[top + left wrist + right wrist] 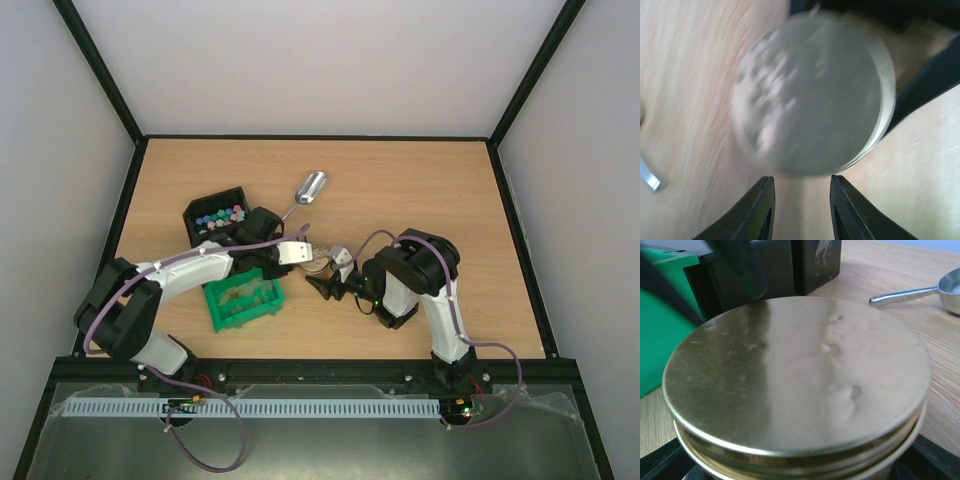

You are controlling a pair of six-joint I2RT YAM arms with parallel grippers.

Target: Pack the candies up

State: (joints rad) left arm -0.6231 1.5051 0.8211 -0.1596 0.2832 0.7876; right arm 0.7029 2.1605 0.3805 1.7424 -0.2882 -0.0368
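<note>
Left arm is stretched from its base toward the round tin (318, 264) at bench (420, 190) centre, wrist angled down. Left pincer (304, 254) is stopped just left of the tin. Right arm is folded at the elbow, forearm turned back left. Right pincer (328, 274) is set against the tin's near-right side.

Candies (222, 216) are seen only from the top view. They are heaped in the black bin (215, 198), well left of and behind the tin. None are seen at the tin.

Left wrist view: left pincer (801, 181) is parted with nothing between the tips. The tin's lid (812, 90) is blurred just beyond them. Contact cannot be told.

Right wrist view: the gold lid (795, 375) is seated on the tin, lightly dented. Right fingers (927, 457) are pressed at both sides of the tin, so the tin is gripped. The metal scoop (920, 292) is shown behind-right of the tin and the green crate (655, 330) to its left. Both are apart from the tin.

Top view: the scoop (311, 186) lies behind the tin, the crate (240, 318) near-left of it.
</note>
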